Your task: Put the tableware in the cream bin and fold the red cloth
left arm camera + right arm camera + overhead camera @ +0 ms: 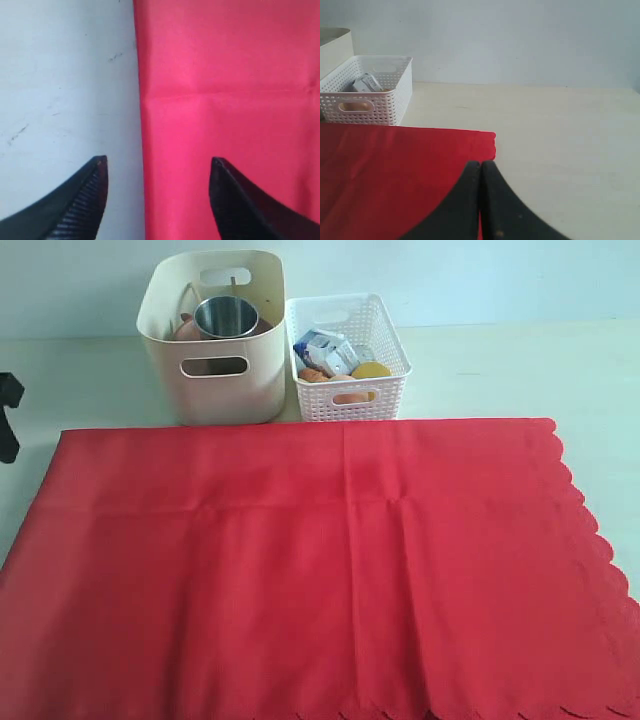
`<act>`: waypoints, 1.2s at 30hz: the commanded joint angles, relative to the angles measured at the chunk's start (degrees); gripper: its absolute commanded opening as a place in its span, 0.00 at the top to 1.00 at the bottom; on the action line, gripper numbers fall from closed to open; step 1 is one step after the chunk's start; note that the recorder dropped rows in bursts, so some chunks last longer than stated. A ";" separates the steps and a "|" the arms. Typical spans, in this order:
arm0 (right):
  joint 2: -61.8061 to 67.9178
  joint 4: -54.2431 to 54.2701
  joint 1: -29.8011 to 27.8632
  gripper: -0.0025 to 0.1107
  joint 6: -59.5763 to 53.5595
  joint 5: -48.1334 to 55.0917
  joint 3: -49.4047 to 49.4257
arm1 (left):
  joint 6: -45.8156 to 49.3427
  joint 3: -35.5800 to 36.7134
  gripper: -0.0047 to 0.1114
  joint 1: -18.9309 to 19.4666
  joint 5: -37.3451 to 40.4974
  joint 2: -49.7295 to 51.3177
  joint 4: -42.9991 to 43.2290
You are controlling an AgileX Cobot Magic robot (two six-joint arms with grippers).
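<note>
Red cloth is spread flat and unfolded over most of the bench, with faint creases and a scalloped edge along the right and near sides. Cream bin is stood upright just behind the cloth's far edge, left of centre. A steel cup is seen upright inside, with a brownish piece tucked beside it, mostly hidden.

Black tapered gripper fingers, ribbed inside.
</note>
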 commanded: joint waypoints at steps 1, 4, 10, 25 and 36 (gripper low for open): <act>-0.38 -0.01 -0.27 0.98 -0.13 -0.73 0.28 | 0.19 5.52 0.46 5.74 -4.00 -0.50 -2.25; -0.38 -0.01 -0.27 0.98 -0.13 -0.73 0.28 | 4.55 8.85 0.46 9.69 -6.16 -0.50 -7.91; -0.38 -0.01 -0.27 0.98 -0.13 -0.62 0.28 | 10.19 11.63 0.46 12.54 -6.91 2.97 -14.49; -0.38 -0.01 -0.27 0.98 -0.13 -0.62 0.28 | 18.19 11.63 0.40 12.54 -7.82 10.30 -23.08; -0.38 -0.01 -0.27 0.98 -0.13 -0.62 0.28 | 25.67 11.63 0.40 12.54 -7.93 14.55 -30.40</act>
